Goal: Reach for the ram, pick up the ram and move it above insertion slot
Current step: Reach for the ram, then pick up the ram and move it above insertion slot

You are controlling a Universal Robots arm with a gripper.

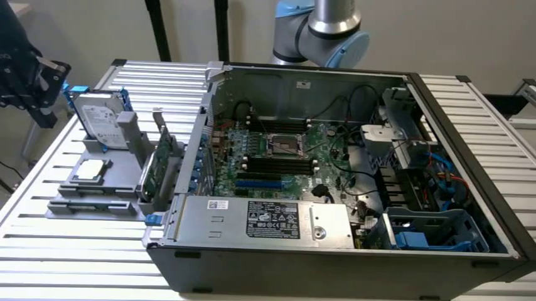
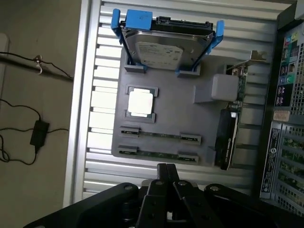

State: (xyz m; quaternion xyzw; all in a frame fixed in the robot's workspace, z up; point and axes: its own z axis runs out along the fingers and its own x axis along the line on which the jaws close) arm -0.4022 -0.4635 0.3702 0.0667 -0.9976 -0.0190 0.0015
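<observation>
Hovering near the ram (image 2: pixel 156 155) in its grey holder (image 2: pixel 171 114), end effector (image 2: pixel 166 166) narrow, tips together, holding nothing.

Robotics laboratory. A robot arm (image 1: pixel 331 28) rises beyond a slatted aluminium worktop (image 1: pixel 75 251) carrying an opened computer case (image 1: pixel 335 273) and a grey parts fixture (image 2: pixel 185 118). Power cables (image 2: pixel 38 133) lie on the bare floor (image 2: pixel 28 190).

The gray holder (image 2: pixel 180 118) has one hard drive (image 2: pixel 166 50) in a blue frame, one square processor chip (image 2: pixel 141 103) and one green expansion card (image 2: pixel 227 137). It also has two thin sticks: the first ram stick (image 2: pixel 160 135) and the second ram stick (image 2: pixel 157 155). Beside the holder sits one open computer case (image 1: pixel 318 276). One end effector (image 2: pixel 167 172) is above the holder.
</observation>
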